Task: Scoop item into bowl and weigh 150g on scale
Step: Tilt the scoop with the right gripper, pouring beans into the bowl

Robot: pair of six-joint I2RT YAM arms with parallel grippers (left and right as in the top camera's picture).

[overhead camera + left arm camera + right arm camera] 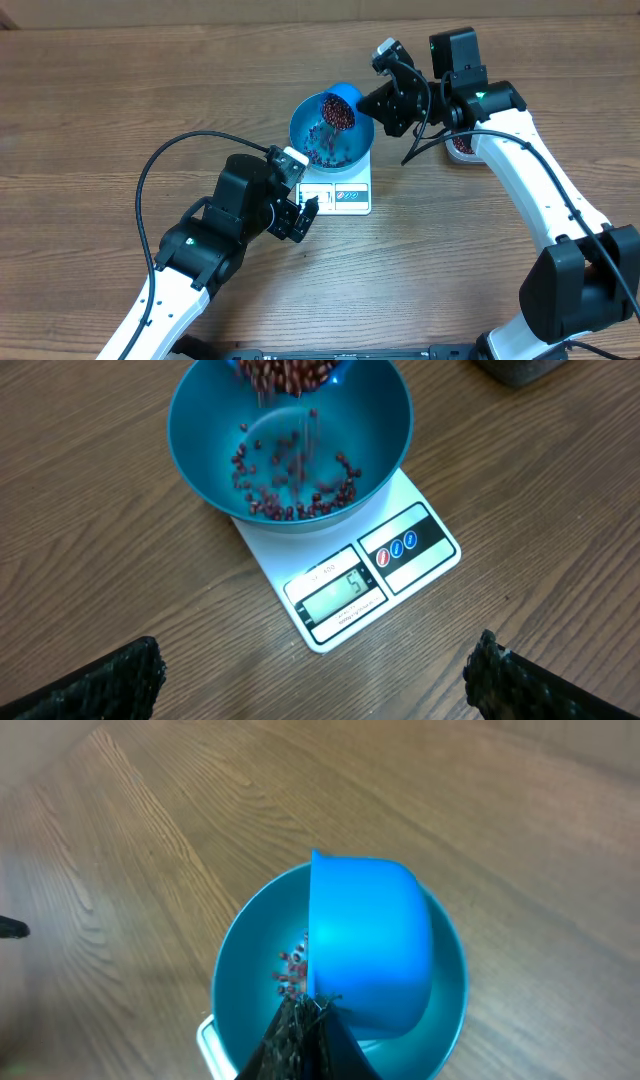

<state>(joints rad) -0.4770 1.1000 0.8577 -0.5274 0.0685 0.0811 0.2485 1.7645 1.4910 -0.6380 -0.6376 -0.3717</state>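
Scoop (365,940), tilted over bowl (200,430), hides half its floor; right gripper (305,1040) clenched on scoop, handle cut off. Beans (295,500) fall into bowl on scale (400,550). Tub (462,148) at 3 o'clock mostly behind right arm. Left gripper (298,218) released at scale's 7 o'clock edge; open tabletop (100,100) from 8 to 11 o'clock.

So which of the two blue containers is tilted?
The small scoop in the right pincer, tipped over pouring beans; the wider bowl sits upright on the scale.
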